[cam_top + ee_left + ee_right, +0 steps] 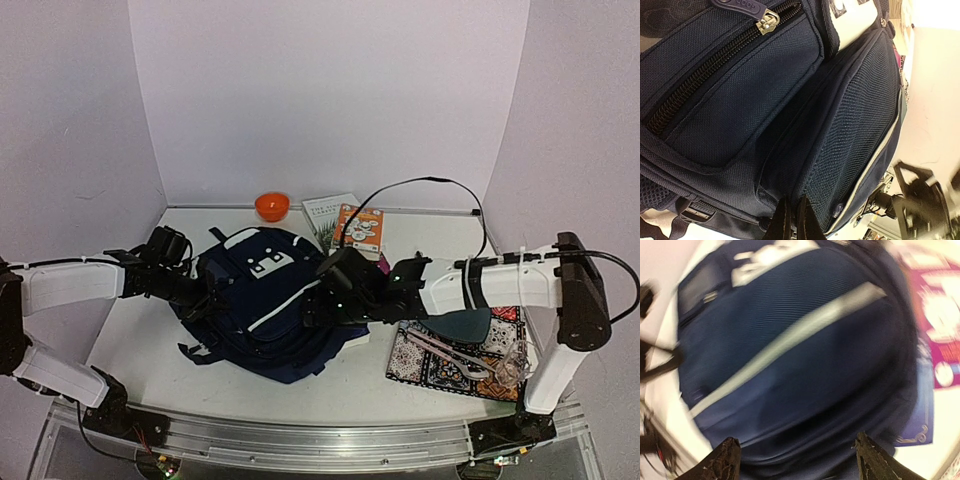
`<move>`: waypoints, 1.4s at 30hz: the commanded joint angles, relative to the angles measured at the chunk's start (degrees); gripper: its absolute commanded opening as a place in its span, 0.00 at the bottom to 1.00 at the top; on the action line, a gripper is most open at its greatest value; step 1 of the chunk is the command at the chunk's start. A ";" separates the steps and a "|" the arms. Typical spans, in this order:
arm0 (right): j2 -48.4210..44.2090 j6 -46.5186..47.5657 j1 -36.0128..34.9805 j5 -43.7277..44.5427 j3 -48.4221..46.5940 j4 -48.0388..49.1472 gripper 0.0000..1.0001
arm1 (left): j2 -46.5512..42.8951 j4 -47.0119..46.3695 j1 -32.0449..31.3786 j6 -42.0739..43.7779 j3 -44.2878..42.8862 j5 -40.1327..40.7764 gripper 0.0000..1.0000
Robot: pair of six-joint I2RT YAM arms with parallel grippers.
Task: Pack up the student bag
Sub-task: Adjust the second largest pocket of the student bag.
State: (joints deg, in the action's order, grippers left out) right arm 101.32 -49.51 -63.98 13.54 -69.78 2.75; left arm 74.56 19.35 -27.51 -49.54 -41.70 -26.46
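Left claw (794,207) is closed tight, its two fingers pressed together at an edge of the student bag (262,310). It may be nipping a bit of fabric, but the close view does not settle it. Right claw (796,440) stands wide open just over the bag's front panel, gripping nothing, in a blurred view. That navy bag lies flat on the white counter (150,340), between both arms.

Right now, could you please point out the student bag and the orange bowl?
student bag (268,345): top external view, navy front panel.
orange bowl (272,206): top external view, its inside.
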 commanded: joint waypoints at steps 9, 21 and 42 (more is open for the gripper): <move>3.47 -17.10 5.65 -1.72 2.93 3.32 0.65 | -2.98 -4.76 -1.15 1.03 1.39 -3.63 0.00; 7.21 -5.96 6.02 -3.04 -4.20 3.16 0.11 | -7.74 -4.38 -1.18 -0.48 5.47 -4.35 0.00; 13.38 19.20 13.26 -2.21 -24.58 -1.30 0.17 | 2.97 -14.57 -7.81 -7.55 -4.13 -4.51 0.00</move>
State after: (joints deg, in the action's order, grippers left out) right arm 115.69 -34.81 -51.11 6.76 -89.25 -3.77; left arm 75.41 14.25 -32.07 -53.92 -41.28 -24.71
